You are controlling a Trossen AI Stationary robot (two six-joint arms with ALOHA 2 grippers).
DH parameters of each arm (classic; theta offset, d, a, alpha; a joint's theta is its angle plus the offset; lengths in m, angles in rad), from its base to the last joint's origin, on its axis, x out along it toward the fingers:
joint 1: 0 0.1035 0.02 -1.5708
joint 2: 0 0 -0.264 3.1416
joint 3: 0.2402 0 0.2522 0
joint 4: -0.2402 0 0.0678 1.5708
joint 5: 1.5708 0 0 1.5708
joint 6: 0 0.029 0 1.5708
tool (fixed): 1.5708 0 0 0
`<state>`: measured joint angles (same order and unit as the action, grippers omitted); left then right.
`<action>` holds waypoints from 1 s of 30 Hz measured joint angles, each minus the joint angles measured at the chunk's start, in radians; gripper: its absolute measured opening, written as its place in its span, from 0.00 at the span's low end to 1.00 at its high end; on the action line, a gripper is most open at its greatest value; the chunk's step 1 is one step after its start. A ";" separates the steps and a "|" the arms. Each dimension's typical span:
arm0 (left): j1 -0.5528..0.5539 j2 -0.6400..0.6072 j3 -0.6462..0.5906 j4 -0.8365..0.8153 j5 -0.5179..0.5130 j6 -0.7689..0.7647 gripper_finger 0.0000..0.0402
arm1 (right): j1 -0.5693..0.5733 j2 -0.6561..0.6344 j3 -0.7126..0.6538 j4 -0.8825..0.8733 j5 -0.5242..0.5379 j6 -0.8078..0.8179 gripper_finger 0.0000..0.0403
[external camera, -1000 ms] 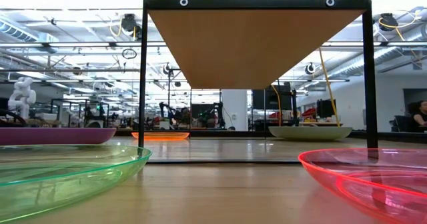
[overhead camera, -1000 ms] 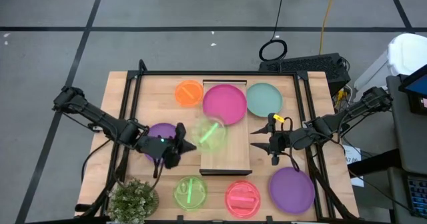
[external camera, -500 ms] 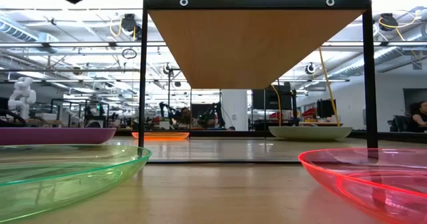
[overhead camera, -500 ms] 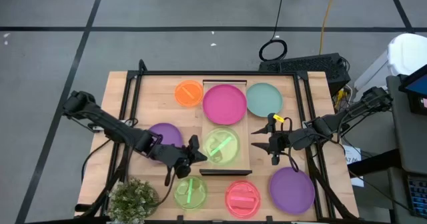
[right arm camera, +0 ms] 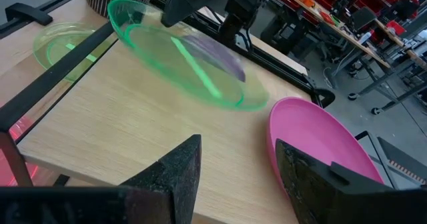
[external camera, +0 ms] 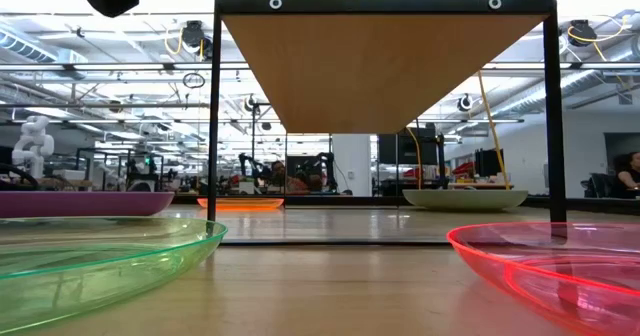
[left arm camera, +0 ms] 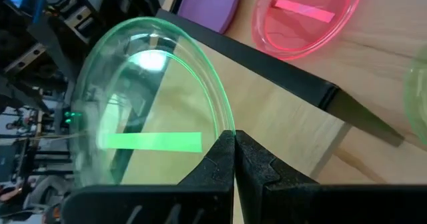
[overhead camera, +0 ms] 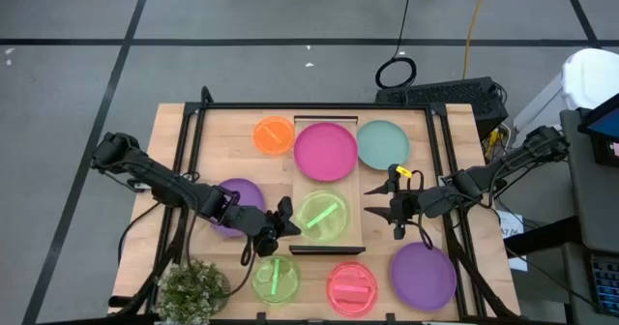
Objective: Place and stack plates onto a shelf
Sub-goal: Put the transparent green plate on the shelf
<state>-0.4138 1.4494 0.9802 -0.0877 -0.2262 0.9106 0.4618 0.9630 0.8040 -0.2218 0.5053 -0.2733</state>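
While held at its rim, one plate is poised over the shelf; listed left to right from the overhead view.

Left gripper (overhead camera: 281, 221): fingers pinched tight on the rim of the green plate (overhead camera: 321, 216).

Green plate: translucent, tilted, rim raised on the held side, over the near half of the shelf (overhead camera: 343, 188). It extends toward 3 o'clock from the jaws.

Shelf: long axis runs 12 to 6 o'clock. The magenta plate (overhead camera: 326, 151) lies on its far half, at 12 o'clock from the green plate.

Right gripper (overhead camera: 387, 199): fingers spread, holding nothing, waiting at 3 o'clock of the shelf.

Key relation: the left arm already has the plate; lowering it probably calls for levelling the raised side.
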 joint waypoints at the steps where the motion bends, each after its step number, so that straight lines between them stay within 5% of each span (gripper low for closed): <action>1: 0.005 0.000 0.000 -0.001 0.011 -0.003 0.00 | 0.000 0.000 0.000 0.000 0.000 0.000 0.43; 30: 0.050 0.021 -0.002 -0.018 0.072 -0.085 0.08 | 0.000 0.000 0.000 0.000 0.000 0.000 0.43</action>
<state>-0.3638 1.4703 0.9783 -0.1060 -0.1539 0.8253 0.4618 0.9630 0.8040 -0.2214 0.5049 -0.2733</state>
